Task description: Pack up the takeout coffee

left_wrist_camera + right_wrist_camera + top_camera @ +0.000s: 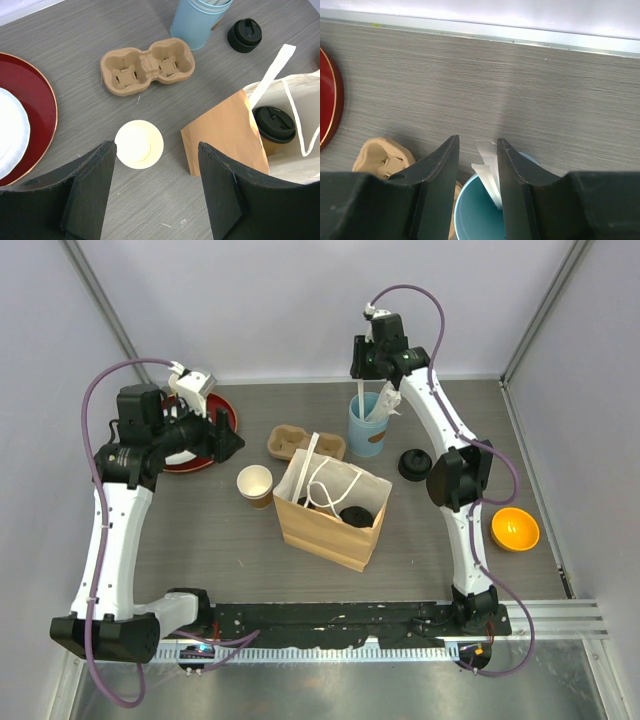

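Sweeping across the desk [200, 540], the biggest thing out there is the brown paper bag [320, 535], standing open in the middle with its white handles [335, 480] flopped over the mouth. The blue cup [362, 435] sits behind it. The right tool [478, 142] is nose-down over that cup, its fingers narrowed either side of a white paper strip [487, 165]. Whether it actually pinches the strip, the views do not settle.

The left tool [156, 150] hangs on the other side, fingers apart and empty, above the lidless cup [139, 144] and near the cardboard carrier [147, 65].

Now the coffee. One capped cup [274, 125] stands upright inside the bag, low down by one wall. A second dark round shape [320, 502] shows beside it under the handles. It is probably the twin, though too much is hidden to be sure.

Smallest of all, a black lid [245, 35] rests on the desk just by the blue cup. Whether there is a cup beneath it cannot be told.

As for handling, a capped cup looks light, with a thin wall that would dent under a hard squeeze. The plastic lid looks slick and likely to pop off if used as a handle. The best hold is probably around the paper wall just under the lid, where the rim stiffens it, with a gentle squeeze and the cup kept upright.
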Motion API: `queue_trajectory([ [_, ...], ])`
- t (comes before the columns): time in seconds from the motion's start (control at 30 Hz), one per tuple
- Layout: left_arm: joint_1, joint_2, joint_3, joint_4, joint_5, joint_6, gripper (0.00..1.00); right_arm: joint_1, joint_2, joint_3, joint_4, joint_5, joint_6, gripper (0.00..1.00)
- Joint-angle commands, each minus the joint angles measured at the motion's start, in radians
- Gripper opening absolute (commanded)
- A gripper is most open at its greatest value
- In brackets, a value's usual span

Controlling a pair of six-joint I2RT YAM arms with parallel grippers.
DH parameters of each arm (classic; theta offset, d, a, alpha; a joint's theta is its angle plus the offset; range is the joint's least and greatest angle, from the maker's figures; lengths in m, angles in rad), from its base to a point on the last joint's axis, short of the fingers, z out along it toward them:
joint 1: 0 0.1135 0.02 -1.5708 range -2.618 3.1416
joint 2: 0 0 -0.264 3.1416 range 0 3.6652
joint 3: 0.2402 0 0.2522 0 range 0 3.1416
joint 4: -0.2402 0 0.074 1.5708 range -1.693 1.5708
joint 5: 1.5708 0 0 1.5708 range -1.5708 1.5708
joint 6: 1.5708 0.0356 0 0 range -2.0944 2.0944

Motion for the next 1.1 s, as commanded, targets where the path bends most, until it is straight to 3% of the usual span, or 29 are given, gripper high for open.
queue_trajectory([
  [0.0, 0.005, -0.024, 0.005, 0.003, 0.010, 0.009, 0.70, 0.012, 0.005, 0.053, 0.006, 0.050, -0.052, 0.41],
  [0.1, 0.005, -0.026, 0.003, 0.006, 0.010, 0.009, 0.70, 0.012, 0.006, 0.057, 0.000, 0.058, -0.061, 0.39],
  [0.27, 0.005, -0.024, 0.003, 0.005, 0.008, 0.009, 0.70, 0.013, 0.008, 0.062, 0.020, 0.058, -0.069, 0.15],
  [0.53, 0.005, -0.026, -0.004, 0.008, 0.008, 0.009, 0.70, 0.013, -0.032, 0.056, 0.081, 0.055, -0.096, 0.01],
  [0.83, 0.005, -0.029, -0.008, 0.011, 0.007, 0.009, 0.70, 0.013, -0.095, 0.038, 0.100, 0.045, -0.136, 0.01],
  [1.07, 0.006, -0.039, -0.012, 0.011, 0.005, 0.013, 0.70, 0.012, -0.245, 0.001, 0.100, 0.090, -0.199, 0.01],
])
